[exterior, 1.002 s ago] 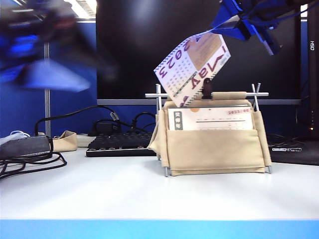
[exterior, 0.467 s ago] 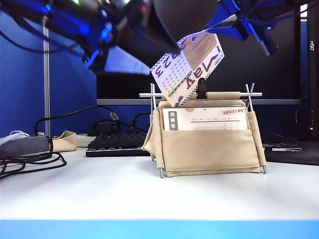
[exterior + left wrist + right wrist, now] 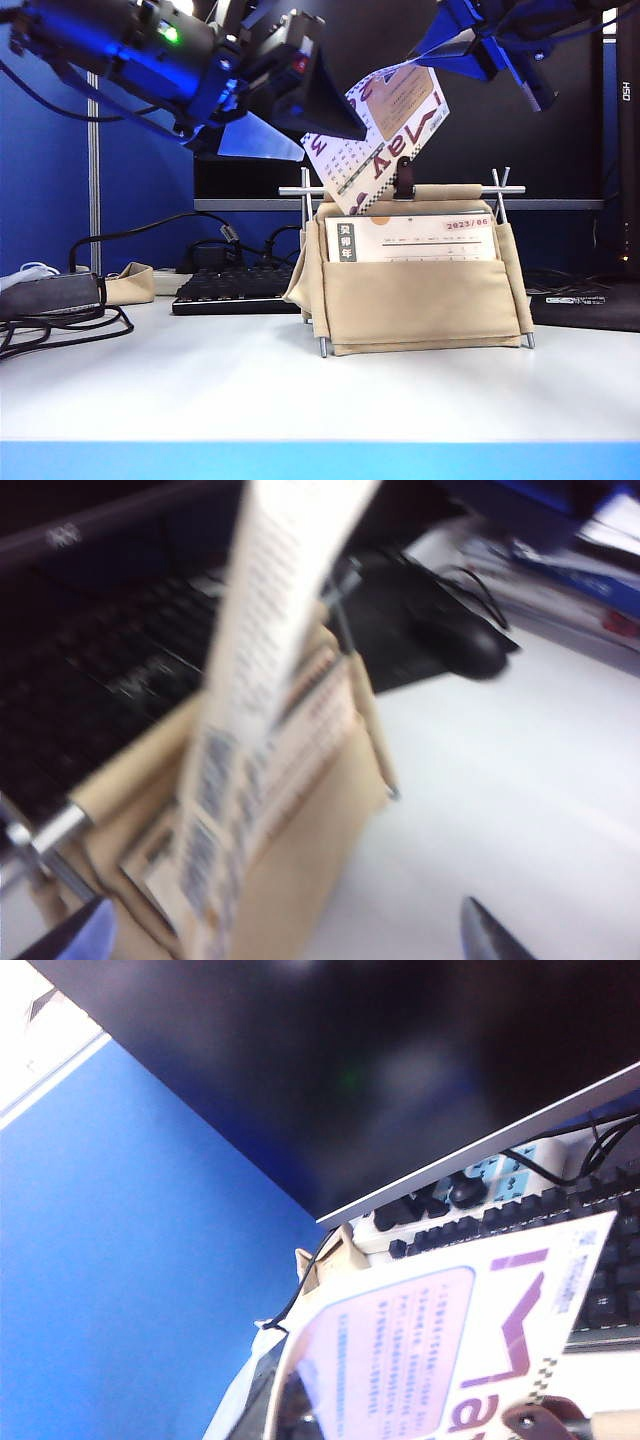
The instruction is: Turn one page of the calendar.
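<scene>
The right gripper (image 3: 415, 60) pinches the lifted page (image 3: 385, 135) above the calendar (image 3: 415, 290). The left gripper (image 3: 325, 135), spread wide, should close squarely on the page's free edge without tearing it.

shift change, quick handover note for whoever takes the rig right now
Right gripper: shut on a top corner of the white paper page with large red letters, holding it lifted and tilted above the beige canvas desk calendar.
Left gripper: open, at the page's left edge, not gripping.
Done: page raised off the stack; the sheet printed 2023/06 shows in the pouch.
Left: carry the page over the back, release, withdraw both arms.
</scene>
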Motion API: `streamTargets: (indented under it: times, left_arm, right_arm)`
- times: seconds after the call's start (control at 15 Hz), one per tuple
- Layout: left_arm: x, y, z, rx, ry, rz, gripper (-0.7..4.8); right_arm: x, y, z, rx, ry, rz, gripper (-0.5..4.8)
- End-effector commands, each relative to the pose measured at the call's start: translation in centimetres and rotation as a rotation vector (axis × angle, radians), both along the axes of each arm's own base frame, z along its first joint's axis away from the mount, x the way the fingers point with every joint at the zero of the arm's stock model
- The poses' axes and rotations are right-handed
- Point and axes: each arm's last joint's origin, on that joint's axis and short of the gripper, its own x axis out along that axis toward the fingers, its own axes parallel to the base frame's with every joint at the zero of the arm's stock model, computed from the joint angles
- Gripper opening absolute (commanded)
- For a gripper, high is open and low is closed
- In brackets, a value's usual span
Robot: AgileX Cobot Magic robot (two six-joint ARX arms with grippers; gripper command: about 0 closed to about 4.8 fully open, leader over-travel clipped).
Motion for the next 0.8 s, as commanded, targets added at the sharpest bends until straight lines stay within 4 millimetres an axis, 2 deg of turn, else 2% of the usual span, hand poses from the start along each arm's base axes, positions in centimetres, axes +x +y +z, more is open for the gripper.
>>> streamTargets:
  times: [0.07,0.13,0.2,0.27,0.33,0.4,0.53,0.6,0.73,0.8]
  left_arm:
    - [0.3,-0.2,0.6,-0.009,-0.084,-0.006,2.83]
    - [0.3,-0.3,0.5,-0.001,-0.091,-0.008,2.36]
    - [0.4,-0.3,0.4,0.002,-0.087,-0.007,2.35]
    - [0.5,-0.4,0.1,0.009,-0.080,-0.007,1.86]
    - [0.6,-0.4,-0.1,0.012,-0.075,-0.008,1.67]
    - [0.7,-0.6,-0.3,0.016,-0.064,-0.008,1.05]
    - [0.9,-0.7,-0.3,0.016,-0.064,-0.007,0.45]
    - [1.0,-0.8,0.0,0.010,-0.072,-0.006,-0.05]
    - [1.3,-1.0,0.6,0.010,-0.082,0.012,-0.06]
    - [1.5,-1.1,1.1,0.023,-0.093,0.007,-0.06]
  right_arm:
    - [-0.1,0.1,0.6,0.009,-0.033,0.025,-0.02]
    - [-0.1,0.1,0.6,0.010,-0.033,0.025,-0.02]
    - [-0.1,0.1,0.6,0.010,-0.033,0.025,-0.02]
    - [-0.1,0.1,0.6,0.011,-0.033,0.026,-0.02]
    - [-0.1,0.1,0.6,0.010,-0.033,0.033,-0.02]
    - [-0.1,0.1,0.6,0.010,-0.034,0.043,-0.02]
    - [-0.1,0.1,0.6,0.010,-0.034,0.050,-0.02]
    - [-0.1,0.2,0.6,0.009,-0.035,0.062,-0.02]
    - [-0.1,0.2,0.6,0.006,-0.037,0.065,0.00]
    - [-0.2,0.2,0.6,-0.014,-0.052,0.065,0.35]
